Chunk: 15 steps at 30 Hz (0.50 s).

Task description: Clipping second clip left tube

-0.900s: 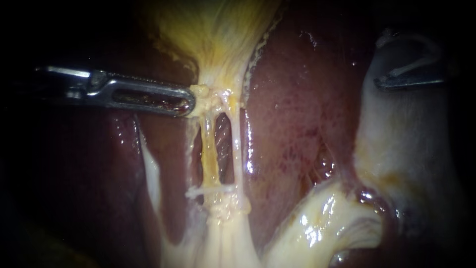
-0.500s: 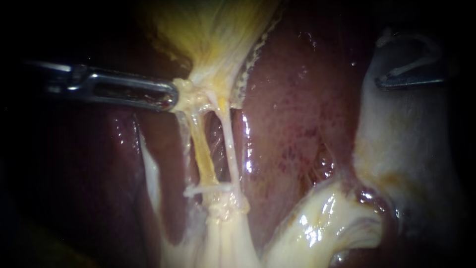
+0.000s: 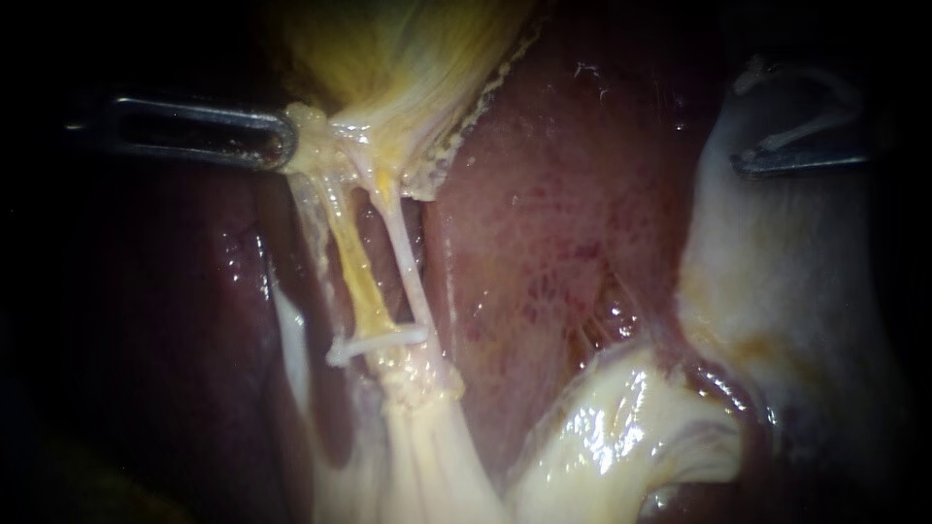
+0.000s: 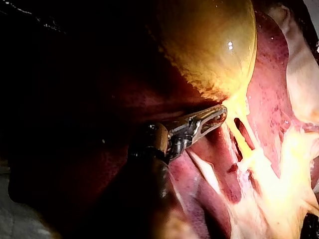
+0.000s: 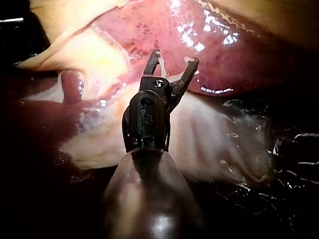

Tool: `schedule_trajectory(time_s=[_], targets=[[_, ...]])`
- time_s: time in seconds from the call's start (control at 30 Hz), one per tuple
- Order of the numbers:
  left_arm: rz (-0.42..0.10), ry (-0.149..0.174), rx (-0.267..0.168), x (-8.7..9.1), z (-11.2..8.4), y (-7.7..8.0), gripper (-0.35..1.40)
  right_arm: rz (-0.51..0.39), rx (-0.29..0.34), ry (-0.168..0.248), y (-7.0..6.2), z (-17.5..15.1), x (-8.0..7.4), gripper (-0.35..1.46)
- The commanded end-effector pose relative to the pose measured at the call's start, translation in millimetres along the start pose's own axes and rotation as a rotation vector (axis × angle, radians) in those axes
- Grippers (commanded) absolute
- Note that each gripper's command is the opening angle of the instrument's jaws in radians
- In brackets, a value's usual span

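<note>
Dark liver [image 3: 544, 223] behind; left instrument [image 3: 287, 144] clamps gallbladder [image 3: 408, 68]; right instrument [image 5: 172, 59] (dim endoscopically) gapes.

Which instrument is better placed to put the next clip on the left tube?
Right, probably. The right instrument is free, jaws open, off to the side. The left instrument is shut on the gallbladder neck, holding the left tube taut above the clip.

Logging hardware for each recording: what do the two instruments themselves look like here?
The left instrument ends in a long, slim, silvery metal tool with a slot along it and a rounded tip. The right instrument has a dark, glossy shaft, a black wrist joint and a short two-pronged dark tool.
</note>
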Motion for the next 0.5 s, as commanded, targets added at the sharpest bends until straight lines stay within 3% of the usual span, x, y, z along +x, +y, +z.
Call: schedule_trajectory(time_s=[0.03,0.33,0.5], targets=[[0.0,0.0,-0.002,0.0,0.0,-0.1,-0.35,0.009,0.008,0.004,-0.3,0.3,0.1,0.49],[0.001,-0.001,-0.003,0.0,0.2,-0.1,-0.35,0.113,0.084,0.06,-3.6,4.2,2.2,0.49],[0.001,-0.002,-0.006,0.1,0.2,-0.1,-0.35,0.171,0.126,0.087,-5.5,7.3,2.6,0.49]])
